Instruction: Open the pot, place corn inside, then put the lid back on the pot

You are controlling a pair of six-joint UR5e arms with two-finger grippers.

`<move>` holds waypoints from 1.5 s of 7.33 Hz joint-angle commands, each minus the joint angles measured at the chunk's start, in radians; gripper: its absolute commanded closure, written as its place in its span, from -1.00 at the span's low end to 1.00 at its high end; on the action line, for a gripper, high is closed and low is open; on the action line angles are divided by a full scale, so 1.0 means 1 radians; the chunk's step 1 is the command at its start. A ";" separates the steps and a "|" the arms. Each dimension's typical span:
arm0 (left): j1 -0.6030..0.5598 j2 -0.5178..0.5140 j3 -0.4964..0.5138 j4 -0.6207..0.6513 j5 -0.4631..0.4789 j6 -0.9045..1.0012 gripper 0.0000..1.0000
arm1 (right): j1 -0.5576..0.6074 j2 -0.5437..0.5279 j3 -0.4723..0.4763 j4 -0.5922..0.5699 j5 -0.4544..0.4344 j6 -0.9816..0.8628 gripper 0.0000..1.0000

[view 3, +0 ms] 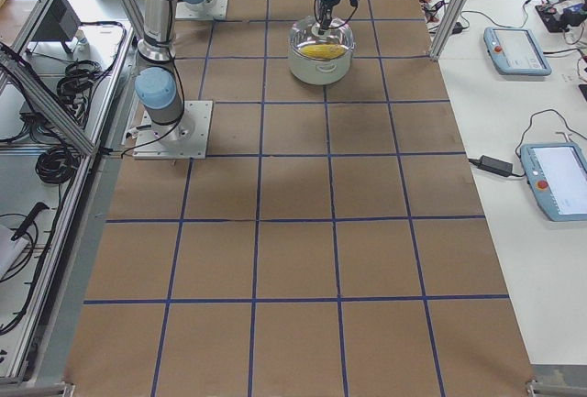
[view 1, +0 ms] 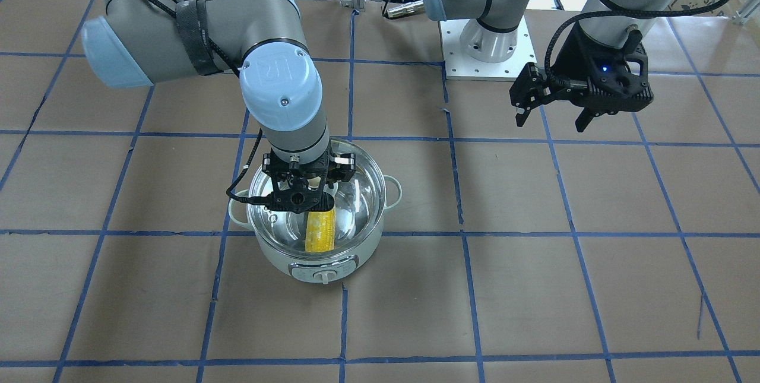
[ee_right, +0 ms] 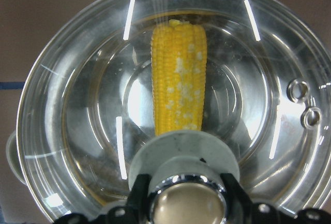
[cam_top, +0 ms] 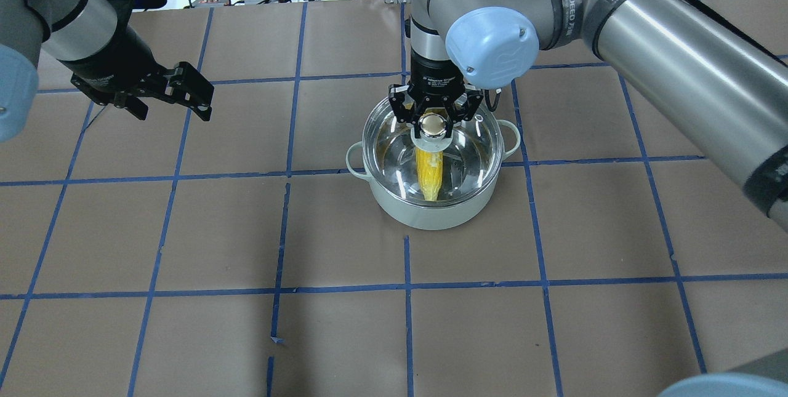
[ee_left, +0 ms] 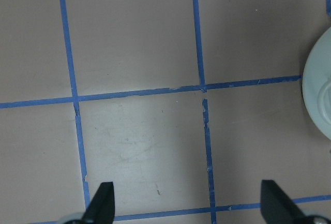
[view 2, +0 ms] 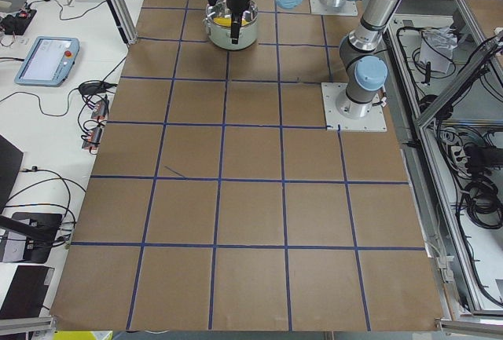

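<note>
The pale grey-green pot (cam_top: 431,215) stands mid-table, its dial panel (view 1: 323,270) facing away from me. The yellow corn (cam_top: 429,174) lies inside on the steel bottom and shows through the glass in the right wrist view (ee_right: 178,92). The clear glass lid (cam_top: 474,138) covers the pot, level with its rim. My right gripper (cam_top: 434,121) points straight down and is shut on the lid's tan-gold knob (ee_right: 189,207), a finger (ee_right: 138,203) on each side. My left gripper (cam_top: 169,92) is open and empty, hovering well to the pot's left; it also shows in the left wrist view (ee_left: 187,206).
The table is brown paper with a blue tape grid (cam_top: 286,175). The left arm's base plate (view 1: 487,56) sits at the robot side. The pot's edge (ee_left: 318,94) shows at the right of the left wrist view. Tablets and cables (view 3: 518,49) lie on side benches.
</note>
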 commanded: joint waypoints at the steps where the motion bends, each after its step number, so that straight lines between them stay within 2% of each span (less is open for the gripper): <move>1: 0.001 -0.001 0.000 0.000 0.000 0.000 -1.00 | 0.000 -0.001 0.000 0.011 0.000 0.000 0.11; 8: 0.000 -0.001 0.000 0.000 0.000 0.000 -1.00 | -0.002 -0.003 -0.003 0.028 0.000 0.000 0.11; 9: -0.002 -0.001 0.000 0.000 0.000 0.000 -1.00 | -0.002 0.000 -0.015 0.031 0.002 -0.002 -0.33; 10: -0.002 -0.001 0.000 0.000 0.000 0.000 -1.00 | -0.002 0.002 -0.032 0.033 0.009 -0.002 -0.64; 11: -0.002 -0.001 0.000 0.000 -0.001 0.000 -1.00 | -0.002 0.002 -0.039 0.031 0.011 -0.002 -0.65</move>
